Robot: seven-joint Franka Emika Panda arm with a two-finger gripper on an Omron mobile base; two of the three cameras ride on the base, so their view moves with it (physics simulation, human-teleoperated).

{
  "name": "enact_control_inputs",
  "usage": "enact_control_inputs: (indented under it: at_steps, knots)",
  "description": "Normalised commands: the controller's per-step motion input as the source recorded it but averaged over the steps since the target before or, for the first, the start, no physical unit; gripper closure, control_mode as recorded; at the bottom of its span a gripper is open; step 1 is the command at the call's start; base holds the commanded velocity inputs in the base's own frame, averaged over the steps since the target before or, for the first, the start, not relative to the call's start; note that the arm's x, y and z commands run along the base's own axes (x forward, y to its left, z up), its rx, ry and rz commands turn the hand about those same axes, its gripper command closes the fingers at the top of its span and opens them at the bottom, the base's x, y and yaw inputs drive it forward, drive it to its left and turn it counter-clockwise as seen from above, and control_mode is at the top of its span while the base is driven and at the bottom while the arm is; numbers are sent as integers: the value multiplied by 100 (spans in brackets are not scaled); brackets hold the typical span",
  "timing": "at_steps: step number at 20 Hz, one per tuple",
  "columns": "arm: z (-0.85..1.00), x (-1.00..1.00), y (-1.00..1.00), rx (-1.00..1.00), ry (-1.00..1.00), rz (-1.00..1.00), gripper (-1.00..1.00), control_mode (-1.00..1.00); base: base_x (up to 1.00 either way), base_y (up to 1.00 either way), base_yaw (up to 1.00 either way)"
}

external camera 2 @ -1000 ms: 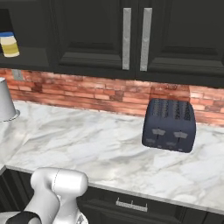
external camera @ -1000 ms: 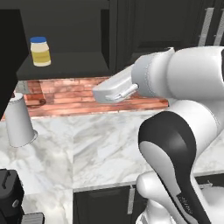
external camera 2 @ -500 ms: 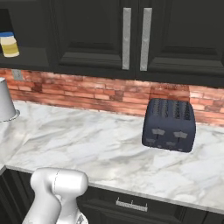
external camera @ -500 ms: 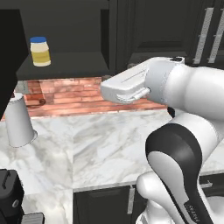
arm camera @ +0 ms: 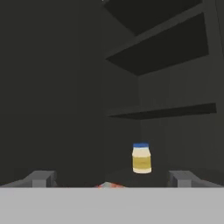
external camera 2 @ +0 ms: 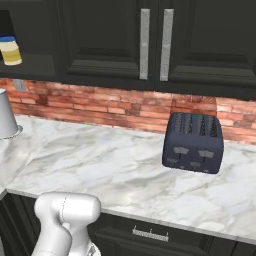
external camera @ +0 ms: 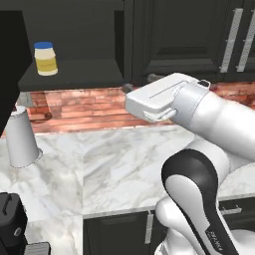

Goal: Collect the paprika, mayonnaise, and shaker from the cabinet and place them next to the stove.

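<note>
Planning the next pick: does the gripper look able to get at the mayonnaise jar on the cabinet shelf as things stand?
Probably yes. The mayonnaise jar stands alone on the open cabinet shelf, no door before it, and the hand view looks straight at it between open jaws. The gripper is some way off, so it must advance.

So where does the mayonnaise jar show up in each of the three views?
Left base view: mayonnaise at upper left, on the open cabinet shelf.
Right base view: at the far left edge, same shelf.
Hand view: lower centre, straight ahead.
Shared landmark: that dark shelf.
</note>
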Motion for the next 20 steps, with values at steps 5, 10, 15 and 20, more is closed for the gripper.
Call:
enact_control_inputs:
  at_steps: [5,10,15,20]
  knots:
    - [0,48,0,0,5,2,-100,-100,0,0,0]
    - [0,37,-2,0,11,0,-100,-100,0,0,0]
    - [0,42,0,0,16,0,-100,-100,0,0,0]
    - [0,52,0,-4,17,0,-100,-100,0,0,0]
